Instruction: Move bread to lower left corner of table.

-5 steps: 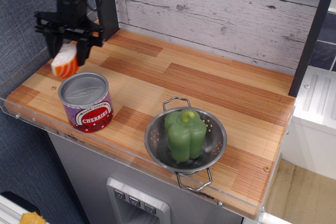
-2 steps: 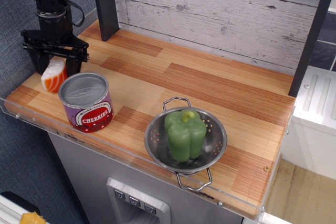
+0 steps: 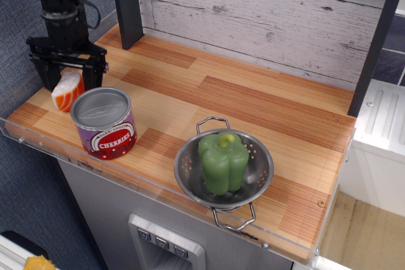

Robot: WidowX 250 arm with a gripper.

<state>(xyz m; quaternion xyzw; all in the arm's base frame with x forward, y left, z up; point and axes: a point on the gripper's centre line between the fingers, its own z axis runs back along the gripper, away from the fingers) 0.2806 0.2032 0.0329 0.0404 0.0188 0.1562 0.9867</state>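
Observation:
The bread, a small wedge with a white face and orange-and-white striped crust, rests on the wood-grain table near its left front corner, just behind the can. My black gripper hangs straight down over it. Its fingers are spread wide, one on each side of the bread, and do not press on it. The gripper is open.
A cherries can stands right in front of the bread. A metal colander holding a green pepper sits at the front middle. A dark post stands at the back left, another at the right. The clear plastic edge runs along the front.
The gripper carried the bread left and down to the table's left front area, then spread its fingers and let go. In the last half second it barely moved.

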